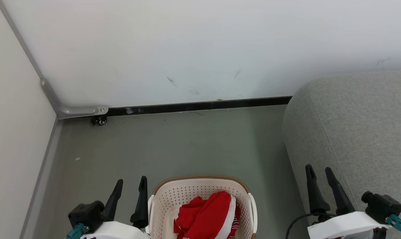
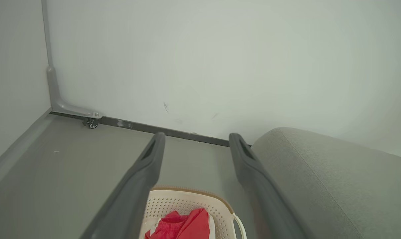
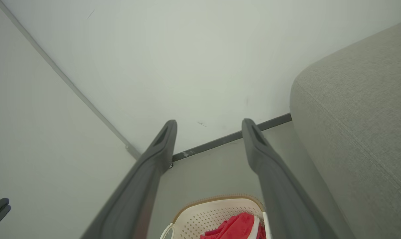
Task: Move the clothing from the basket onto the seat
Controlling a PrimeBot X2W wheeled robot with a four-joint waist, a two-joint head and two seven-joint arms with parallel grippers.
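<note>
Red clothing [image 1: 207,217] with white trim lies bunched in the cream perforated basket [image 1: 174,196], which stands on the floor at the bottom middle of the head view. The clothing [image 2: 184,225] and basket [image 2: 174,202] also show low between the left fingers, and the clothing [image 3: 237,227] and basket [image 3: 207,212] low between the right ones. The grey seat [image 1: 360,126] [image 2: 333,179] [image 3: 363,109] rises to the right. My left gripper [image 1: 130,184] [image 2: 195,139] stands open just left of the basket, holding nothing. My right gripper [image 1: 320,171] [image 3: 208,124] is open over the seat's near edge, holding nothing.
A white wall with a black baseboard [image 1: 200,106] runs across the back. A pale partition [image 1: 11,132] closes the left side, with a small caster [image 1: 101,120] at its corner. Grey floor [image 1: 174,142] lies between the wall, basket and seat.
</note>
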